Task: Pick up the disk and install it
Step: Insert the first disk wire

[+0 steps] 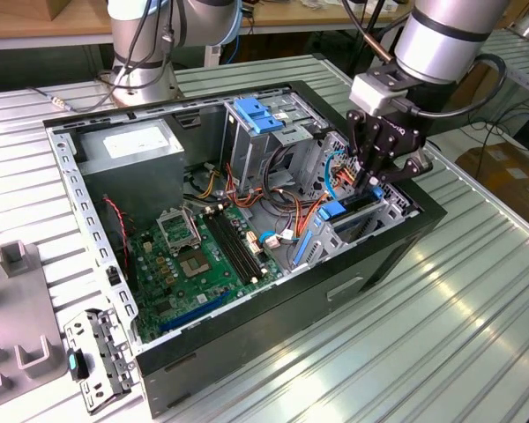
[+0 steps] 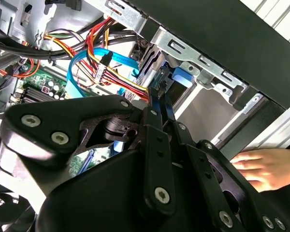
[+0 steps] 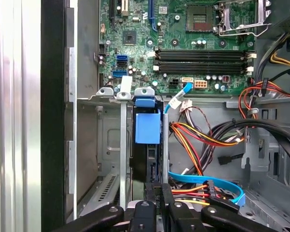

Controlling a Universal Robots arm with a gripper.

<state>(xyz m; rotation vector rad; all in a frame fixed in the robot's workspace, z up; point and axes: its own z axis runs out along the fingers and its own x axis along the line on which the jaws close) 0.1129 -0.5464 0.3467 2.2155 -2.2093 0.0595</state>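
One gripper (image 1: 368,181), its fingers (image 3: 154,193) pressed together on the edge of one disk (image 3: 147,130), which stands on edge directly beneath it in a bay of the open computer case (image 1: 106,264). The case lies on a ribbed metal table (image 1: 441,335). One person's hand (image 2: 261,166) rests beside it.

Ribbed metal table (image 1: 476,300), wooden bench (image 1: 35,22) behind

A robotics lab or workshop is showing here: an opened computer case (image 1: 247,229) is lying on a ribbed metal table (image 1: 476,300), 1 robot arm base is standing behind it, and wooden benches (image 1: 35,22) are running along the back.
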